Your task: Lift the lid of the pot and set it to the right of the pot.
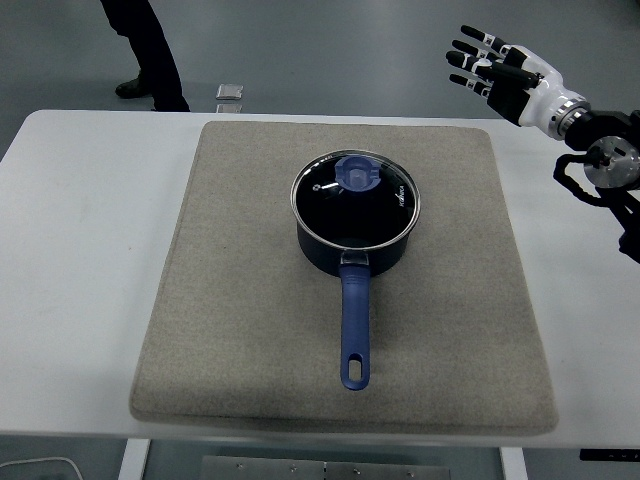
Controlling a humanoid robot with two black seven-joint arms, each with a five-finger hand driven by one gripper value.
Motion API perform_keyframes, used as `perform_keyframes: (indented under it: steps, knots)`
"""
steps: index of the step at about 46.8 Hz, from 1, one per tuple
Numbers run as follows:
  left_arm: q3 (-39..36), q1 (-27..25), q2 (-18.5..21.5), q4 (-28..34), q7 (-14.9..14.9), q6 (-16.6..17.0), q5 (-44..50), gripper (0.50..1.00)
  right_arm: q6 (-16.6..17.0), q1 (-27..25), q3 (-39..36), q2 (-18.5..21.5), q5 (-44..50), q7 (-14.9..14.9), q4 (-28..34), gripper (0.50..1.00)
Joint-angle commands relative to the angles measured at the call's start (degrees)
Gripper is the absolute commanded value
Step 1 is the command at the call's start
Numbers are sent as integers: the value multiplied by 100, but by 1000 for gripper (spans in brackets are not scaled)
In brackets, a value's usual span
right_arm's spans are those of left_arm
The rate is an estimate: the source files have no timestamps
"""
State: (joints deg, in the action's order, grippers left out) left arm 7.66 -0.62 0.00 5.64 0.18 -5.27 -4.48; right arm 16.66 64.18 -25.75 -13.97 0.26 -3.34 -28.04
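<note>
Right robot hand (490, 62) raised, fingers spread — one lid (355, 197) on one pot (353, 252), one mat (240, 330)

The right arm enters from the right edge of the head view, its black segments and exposed joints angled upward to a white wrist. The right robot hand (490, 62) is raised at the upper right, its 5 black fingers (468, 46) spread apart and pointing left, holding nothing. Only 1 arm is visible.

My glass lid (355, 187) with its blue knob is sitting closed on the blue pot (352, 250), handle pointing toward me.
</note>
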Motion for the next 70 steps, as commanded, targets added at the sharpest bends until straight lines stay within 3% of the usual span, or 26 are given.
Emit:
perform_keyframes:
  steps: [1,57,70]
  knots:
    - [-1,0,0,-10,0,0,0,1000,3,-2,0,0,0,0,0,928]
    - [-1,0,0,8,0,0,0,1000,-14,24,61,-18,114,-9,0,928]
    - [-1,0,0,16,0,0,0,1000,-49,358,123,0,668,-9,0,928]
